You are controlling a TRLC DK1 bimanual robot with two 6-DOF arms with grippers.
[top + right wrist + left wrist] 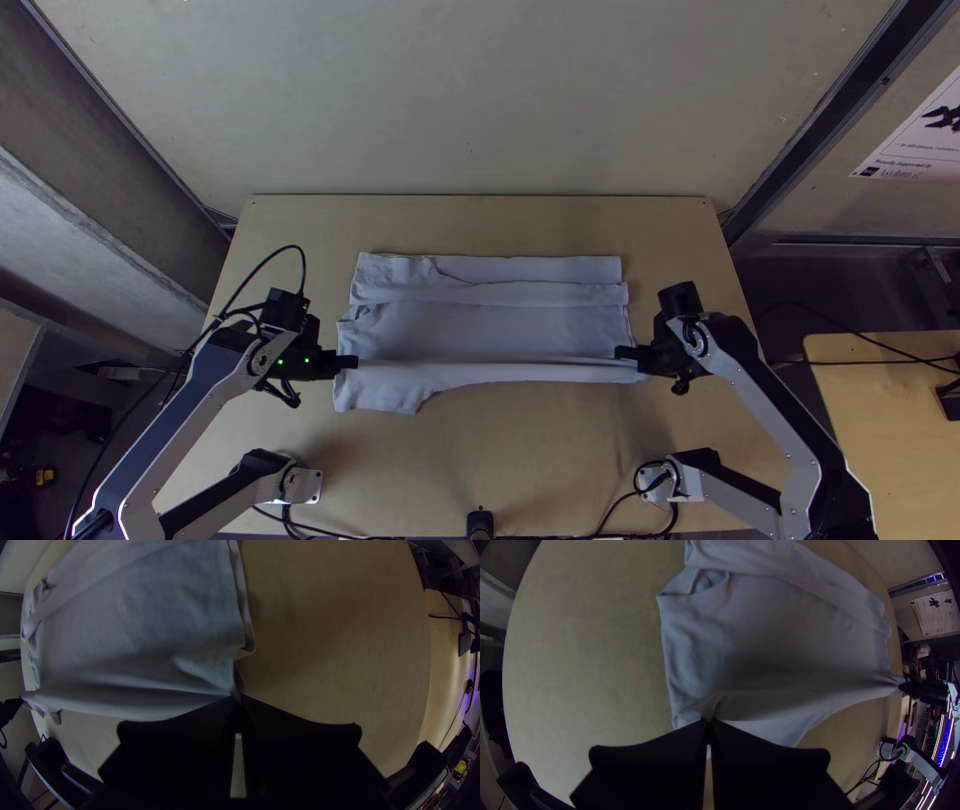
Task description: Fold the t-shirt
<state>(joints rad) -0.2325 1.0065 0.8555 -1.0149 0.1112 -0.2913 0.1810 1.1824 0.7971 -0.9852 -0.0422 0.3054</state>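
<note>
Left hand (350,361) and right hand (622,353) clamp the t-shirt (500,332) along its near side, table (540,440) showing beyond every edge

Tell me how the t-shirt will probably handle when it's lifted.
Likely floppy: the t-shirt wrinkles and bends softly at its folds. The stretch between the left gripper and right gripper looks drawn fairly straight, so it may sag little there. The loose flap by the left gripper would probably dangle.
</note>
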